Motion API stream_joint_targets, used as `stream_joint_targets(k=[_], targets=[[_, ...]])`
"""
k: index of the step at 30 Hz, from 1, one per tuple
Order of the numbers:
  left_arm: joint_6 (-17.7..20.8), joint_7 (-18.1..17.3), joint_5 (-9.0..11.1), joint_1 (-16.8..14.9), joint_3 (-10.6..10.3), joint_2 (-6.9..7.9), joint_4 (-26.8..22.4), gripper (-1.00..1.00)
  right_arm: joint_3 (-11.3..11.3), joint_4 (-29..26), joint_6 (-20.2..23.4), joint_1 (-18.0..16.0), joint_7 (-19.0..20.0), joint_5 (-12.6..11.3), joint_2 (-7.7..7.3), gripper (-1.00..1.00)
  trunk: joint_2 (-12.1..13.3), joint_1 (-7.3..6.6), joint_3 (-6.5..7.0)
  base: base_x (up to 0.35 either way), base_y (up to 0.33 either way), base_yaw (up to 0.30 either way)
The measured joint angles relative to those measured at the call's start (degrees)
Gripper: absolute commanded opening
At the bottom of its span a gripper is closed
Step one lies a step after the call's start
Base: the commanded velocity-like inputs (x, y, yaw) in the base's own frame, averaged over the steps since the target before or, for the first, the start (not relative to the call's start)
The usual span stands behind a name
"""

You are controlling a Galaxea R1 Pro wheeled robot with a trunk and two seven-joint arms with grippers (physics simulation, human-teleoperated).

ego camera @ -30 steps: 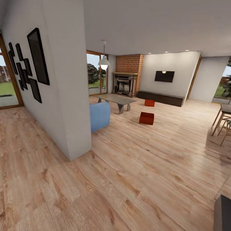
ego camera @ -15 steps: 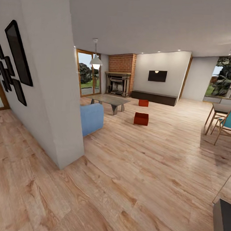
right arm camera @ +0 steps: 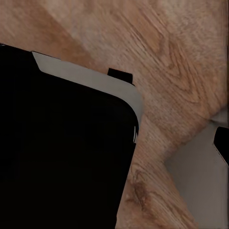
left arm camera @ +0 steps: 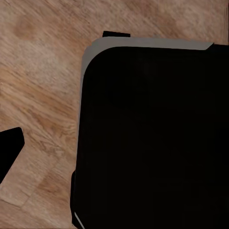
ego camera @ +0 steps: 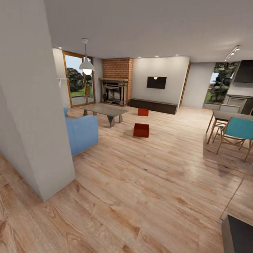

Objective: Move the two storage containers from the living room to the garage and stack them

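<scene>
The approach step is judged in hand: two storage containers, the nearer [ego camera: 141, 130] and farther [ego camera: 143, 111], are seen well ahead on the living room plank floor [ego camera: 146, 186], and each end effector's state cannot be told.

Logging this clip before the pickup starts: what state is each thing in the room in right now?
Near bin: upright on the wood floor, open top, untouched.
Far bin: upright on the floor by the dark low cabinet, apart from the near one.
Hanging lamp: lit.
Wall TV: screen dark.
Blue chair: upright at the dining table.
Fireplace: no fire visible.
</scene>
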Motion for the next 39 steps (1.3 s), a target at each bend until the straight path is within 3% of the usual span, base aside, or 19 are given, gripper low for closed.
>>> stream_joint_targets(k=[9, 29, 39], targets=[[0.00, 0.00, 0.00, 0.00, 0.00, 0.00, 0.00, 1.00, -0.01, 0.00, 0.00, 0.00, 0.00, 0.00, 0.00, 1.00, 0.00, 0.00, 0.00, 0.321, 0.000, -0.235], [-0.02, 0.00, 0.00, 0.00, 0.00, 0.00, 0.00, 1.00, -0.02, 0.00, 0.02, -0.01, 0.00, 0.00, 0.00, 1.00, 0.00, 0.00, 0.00, 0.321, 0.000, -0.010], [-0.02, 0.00, 0.00, 0.00, 0.00, 0.00, 0.01, 1.00, 0.00, 0.00, 0.02, -0.01, -0.02, 0.00, 0.05, 1.00, 0.00, 0.00, 0.00, 0.321, 0.000, -0.118]])
